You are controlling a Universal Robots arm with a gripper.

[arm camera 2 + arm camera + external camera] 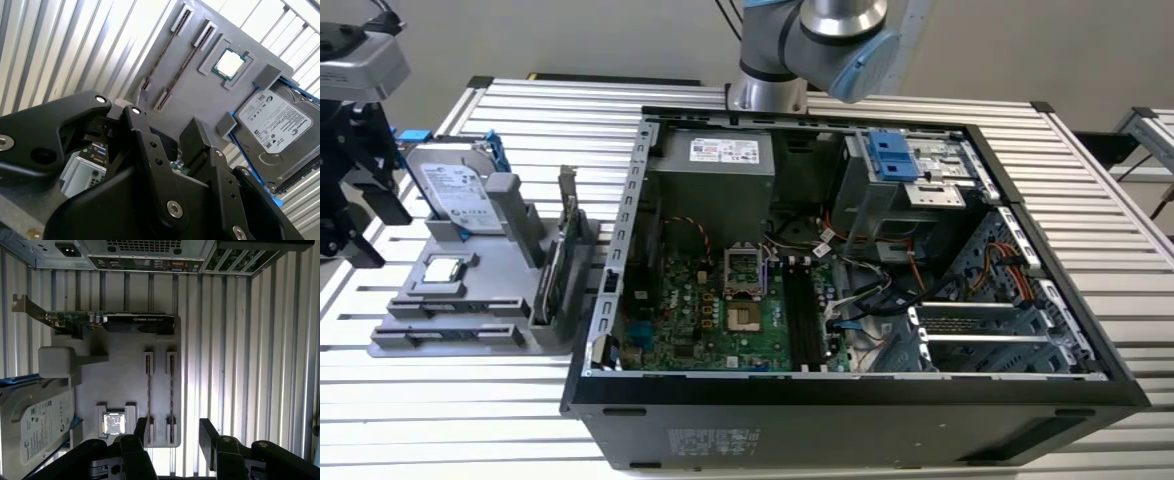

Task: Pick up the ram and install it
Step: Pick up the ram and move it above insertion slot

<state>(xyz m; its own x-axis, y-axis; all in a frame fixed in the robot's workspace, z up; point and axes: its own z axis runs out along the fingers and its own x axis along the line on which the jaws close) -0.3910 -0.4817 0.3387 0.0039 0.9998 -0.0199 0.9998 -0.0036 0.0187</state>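
While the gripper (173, 426) hangs with fingers (141, 429) spread and nothing between them above the grey holder (120, 385) on the slatted tabletop (225, 365), the ram (171, 390) stands on edge in the slot nearest the holder's edge away from the hard drive (35, 425), a second stick (148, 390) just beside it. Handling, as judged: centre on the outer stick, with which the gap seems roughly aligned; keep a finger clear of the neighbour; grip the flat faces mid-length; lift straight up. Marking: pale printed label on the hard drive, pale lettering on the card (135, 322) along the holder's edge toward the computer case (150, 255); wording not recorded.
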